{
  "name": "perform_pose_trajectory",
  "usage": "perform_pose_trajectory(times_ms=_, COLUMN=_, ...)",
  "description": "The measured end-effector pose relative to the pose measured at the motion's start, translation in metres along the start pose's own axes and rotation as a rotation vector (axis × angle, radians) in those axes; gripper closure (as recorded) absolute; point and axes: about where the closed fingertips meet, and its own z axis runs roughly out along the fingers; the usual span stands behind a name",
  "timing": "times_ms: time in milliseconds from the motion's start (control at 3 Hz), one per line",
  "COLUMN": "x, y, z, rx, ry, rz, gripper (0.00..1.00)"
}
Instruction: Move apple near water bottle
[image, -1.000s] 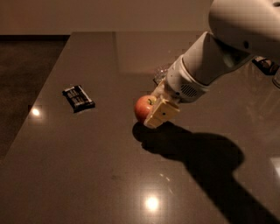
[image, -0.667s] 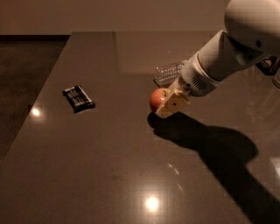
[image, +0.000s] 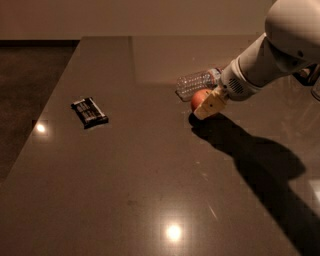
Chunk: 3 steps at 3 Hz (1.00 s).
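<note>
gripper (image: 204, 103) around apple (image: 198, 98) beside water bottle (image: 194, 83) on glossy dark countertop (image: 150, 170)

My single camera looks down along the table (image: 150, 200) toward 12 o'clock, fairly near; the gripper (image: 206, 104) at 2 o'clock clasps the apple (image: 197, 98).

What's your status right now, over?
Gripper right of centre, holding apple. Water bottle lying just behind it. Nothing between; black wrapper far left.

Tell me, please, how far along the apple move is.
Mostly done: the apple is right beside the water bottle, which lies on its side. In hand: the claw grips the apple. Left: release it on the table and withdraw; whether it already rests there is unclear.
</note>
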Motion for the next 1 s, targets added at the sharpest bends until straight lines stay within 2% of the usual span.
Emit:
perform_pose_trajectory(times_ms=333, x=0.001, y=-0.023, z=0.0, rx=0.081, ry=0.03, rz=0.036, gripper=1.0)
perform_pose_trajectory(times_ms=667, x=0.0, y=-0.039, z=0.006, rx=0.127, ry=0.073, rz=0.026, gripper=0.81)
perform_pose_trajectory(times_ms=1000, x=-0.001, y=-0.043, z=0.017, rx=0.111, ry=0.089, rz=-0.005, gripper=0.58)
